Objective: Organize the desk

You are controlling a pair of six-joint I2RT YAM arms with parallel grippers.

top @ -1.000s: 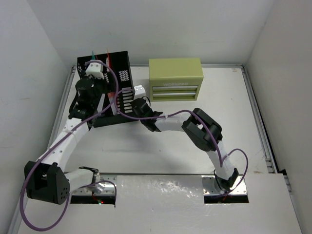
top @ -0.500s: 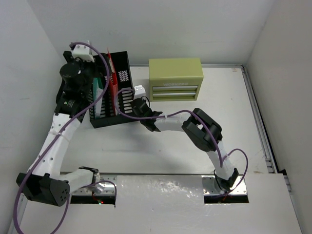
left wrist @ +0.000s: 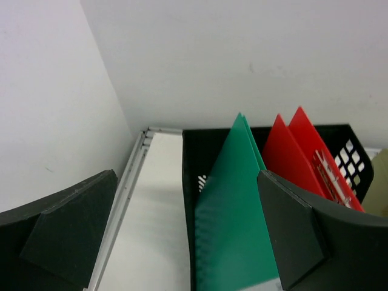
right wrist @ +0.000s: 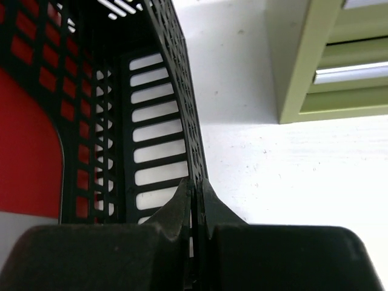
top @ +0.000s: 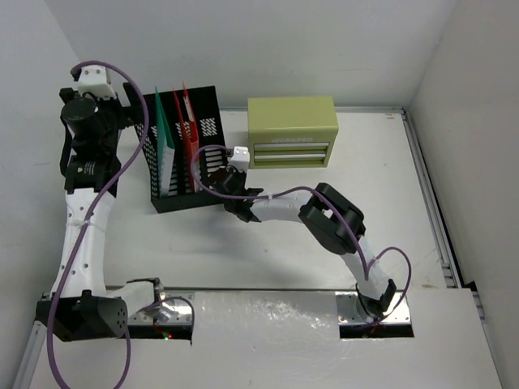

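Stretching across the desk [top: 324, 235], right gripper [right wrist: 195, 189] pinches the file rack [right wrist: 180, 91]; left gripper [left wrist: 188, 233] hangs raised, spread.

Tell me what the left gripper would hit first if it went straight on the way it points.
Probably the green folder standing in the black mesh file rack, or the rack's left wall beside it; the left gripper, jaws open, aims there. Depth is unclear.

A black mesh rack [top: 183, 200] holds a green folder [top: 163, 136] and seemingly two red folders [top: 186, 121]; olive drawer box [top: 292, 121] nearby.
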